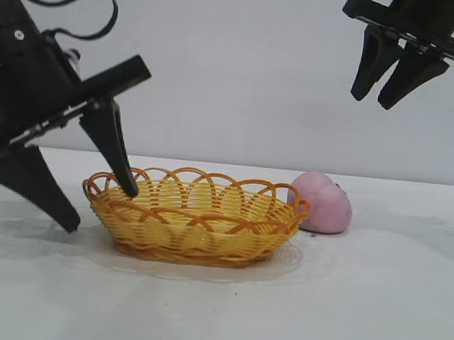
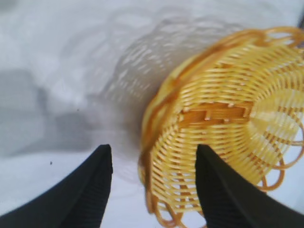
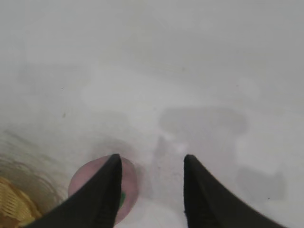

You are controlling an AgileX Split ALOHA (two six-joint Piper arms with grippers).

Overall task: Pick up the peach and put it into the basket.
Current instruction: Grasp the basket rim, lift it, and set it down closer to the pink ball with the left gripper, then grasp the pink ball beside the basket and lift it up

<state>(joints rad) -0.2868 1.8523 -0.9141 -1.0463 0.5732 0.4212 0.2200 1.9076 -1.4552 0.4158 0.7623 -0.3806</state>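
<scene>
We see a white desk (image 1: 213, 313) before a plain pale wall. Nearest sits the basket (image 1: 194, 215), nothing visible inside it. The left end effector (image 1: 101, 206) stands spread, one finger inside the rim, the other outside. Behind the basket's right end the peach (image 1: 324, 202) rests on the desk. High above, the right end effector (image 1: 385, 95) hangs spread, gripping nothing.

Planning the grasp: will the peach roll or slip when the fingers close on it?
The peach looks rounded, so a nudge on the table may roll it. Its matte skin probably grips fairly well. It sits beside the basket, which could stop a roll that way.
</scene>
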